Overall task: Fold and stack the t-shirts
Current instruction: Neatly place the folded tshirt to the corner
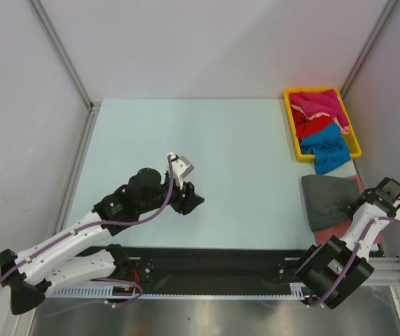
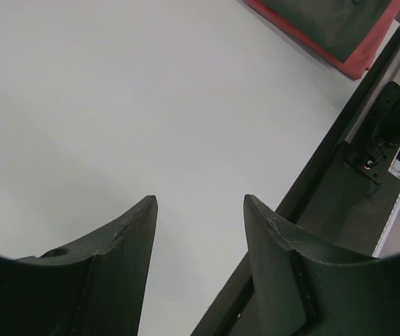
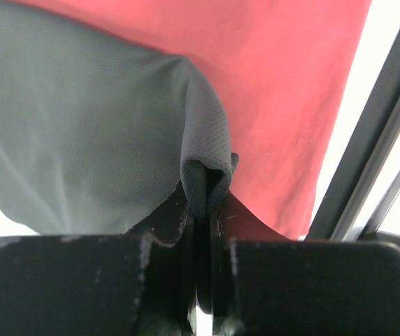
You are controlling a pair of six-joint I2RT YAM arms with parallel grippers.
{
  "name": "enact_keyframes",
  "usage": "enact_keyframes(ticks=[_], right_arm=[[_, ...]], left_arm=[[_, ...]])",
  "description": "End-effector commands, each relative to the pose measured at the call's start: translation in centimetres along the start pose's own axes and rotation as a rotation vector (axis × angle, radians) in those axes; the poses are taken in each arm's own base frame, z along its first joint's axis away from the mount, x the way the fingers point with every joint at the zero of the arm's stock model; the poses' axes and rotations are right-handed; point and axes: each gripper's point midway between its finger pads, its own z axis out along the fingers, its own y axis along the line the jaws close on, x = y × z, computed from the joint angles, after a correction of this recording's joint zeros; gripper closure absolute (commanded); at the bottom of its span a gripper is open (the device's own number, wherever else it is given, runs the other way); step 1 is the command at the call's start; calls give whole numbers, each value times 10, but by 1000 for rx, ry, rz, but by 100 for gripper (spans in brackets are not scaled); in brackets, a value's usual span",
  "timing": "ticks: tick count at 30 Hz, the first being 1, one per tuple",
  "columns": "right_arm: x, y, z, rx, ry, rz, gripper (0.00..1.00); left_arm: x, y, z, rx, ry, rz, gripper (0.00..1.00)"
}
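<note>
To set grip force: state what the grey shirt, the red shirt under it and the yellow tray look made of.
Grey shirt: soft matte knit, fine mesh texture, limp folds. Red shirt: smooth matte cloth, likely jersey. Yellow tray: probably rigid plastic, uniform colour, straight rim.

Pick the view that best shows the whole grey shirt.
The top view: the grey shirt lies whole there, folded atop the salmon shirt. The right wrist view shows only a fold of it pinched in the right tool; the left wrist view catches just a corner.
</note>
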Motion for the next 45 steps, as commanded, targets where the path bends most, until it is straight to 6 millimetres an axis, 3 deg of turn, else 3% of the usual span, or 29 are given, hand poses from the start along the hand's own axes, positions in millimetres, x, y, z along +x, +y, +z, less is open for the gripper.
enact_keyframes(ticks=[1,7,9,13,17,28,29,31,32,35,41,45], right_arm=[[-15,0,6,-21,-14,1,100],[-29,3,10,-17,-59,-38,100],[-34,15,5,-49,-89,-91,100],[-50,18,-10,-40,-170,-120,100],[-40,13,3,-11,-118,-130,100],[-46,-1,13,66,-134,-133,98],[-47,-4,13,83,-141,-122,96],[-53,-15,7,157,-161,-76,77],[-54,-17,3,169,-170,-70,58],[-64,-17,-11,188,-200,-62,38],[-76,-20,-36,227,-212,-73,35],[-67,5,-45,109,-228,-96,51]], left_arm=[[-10,1,-5,3,-29,-21,41],[-14,5,-5,-13,-22,-39,42],[-14,7,-6,-19,-21,-43,42],[-16,6,-4,-14,-15,-46,42],[-15,4,0,2,-12,-52,42],[-11,9,-3,-15,-13,-59,42],[-12,9,-4,-14,-15,-57,42],[-14,9,-5,-16,-21,-54,42],[-14,9,-5,-16,-21,-53,42],[-18,12,-7,-24,-39,-49,42],[-26,16,-13,-32,-80,-42,41],[-23,17,-15,-36,-78,-39,41]])
